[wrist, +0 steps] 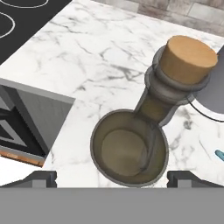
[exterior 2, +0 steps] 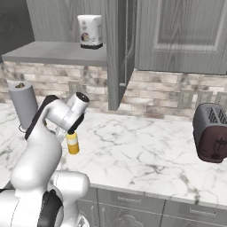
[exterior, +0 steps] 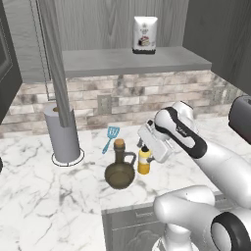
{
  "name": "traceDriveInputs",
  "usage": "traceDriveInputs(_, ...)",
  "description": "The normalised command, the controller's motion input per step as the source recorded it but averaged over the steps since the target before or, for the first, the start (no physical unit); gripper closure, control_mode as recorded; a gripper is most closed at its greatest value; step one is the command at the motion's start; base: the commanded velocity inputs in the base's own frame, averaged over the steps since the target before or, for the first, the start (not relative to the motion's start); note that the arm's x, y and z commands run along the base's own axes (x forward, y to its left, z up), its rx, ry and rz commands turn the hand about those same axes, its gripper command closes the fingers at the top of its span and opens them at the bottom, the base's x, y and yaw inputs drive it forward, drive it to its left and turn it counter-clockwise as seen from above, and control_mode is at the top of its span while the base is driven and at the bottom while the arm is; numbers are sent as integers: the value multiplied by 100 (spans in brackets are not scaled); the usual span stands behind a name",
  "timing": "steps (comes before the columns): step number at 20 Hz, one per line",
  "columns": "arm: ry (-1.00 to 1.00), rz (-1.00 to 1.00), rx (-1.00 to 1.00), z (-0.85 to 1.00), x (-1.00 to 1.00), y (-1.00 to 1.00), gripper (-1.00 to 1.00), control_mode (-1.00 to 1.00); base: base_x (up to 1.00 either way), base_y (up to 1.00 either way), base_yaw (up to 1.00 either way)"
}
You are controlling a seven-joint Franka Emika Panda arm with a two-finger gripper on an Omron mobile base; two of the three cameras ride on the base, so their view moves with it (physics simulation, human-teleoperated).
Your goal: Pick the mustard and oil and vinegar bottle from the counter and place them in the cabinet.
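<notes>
The oil and vinegar bottle (exterior: 120,170), an olive-brown jug with a tan cork, stands on the marble counter (exterior: 39,196). The small yellow mustard (exterior: 143,165) stands right beside it, on its right. My gripper (exterior: 142,148) hovers just over the mustard's top, aimed at the jug. In the hand view the oil and vinegar bottle (wrist: 131,148) lies between the two fingertips (wrist: 41,178), apart from both, and my gripper (wrist: 113,178) is open. In the right base view the mustard (exterior 2: 72,144) shows below my hand, while the arm hides the jug. The cabinet shelf (exterior: 127,61) is above.
A white printed bag (exterior: 145,34) sits on the cabinet shelf (exterior 2: 53,53), beside the open door (exterior 2: 117,53). A paper towel roll (exterior: 62,132) and a blue spatula (exterior: 111,137) are left of the jug. A toaster (exterior 2: 213,133) stands far right. A black stove (wrist: 17,22) borders the counter.
</notes>
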Motion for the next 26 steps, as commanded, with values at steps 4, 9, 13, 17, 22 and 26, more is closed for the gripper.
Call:
traceDriveInputs(4, 0, 6, 0, -19, 0, 25, -100, -100, 0, 0, 0)
traceDriveInputs(9, 0, 3, 0, -15, 5, 18, -100, -100, 0, 0, 0)
traceDriveInputs(13, 0, 1, 0, -9, 22, 0, -100, -100, 0, 0, 0)
traceDriveInputs(17, 0, 1, 0, -9, 21, 0, -100, -100, 0, 0, 0)
traceDriveInputs(22, 0, 2, 3, -13, 12, 9, -100, -100, 0, 0, 0)
traceDriveInputs(26, 0, 2, 6, -15, 2, 20, -100, -100, 0, 0, 0)
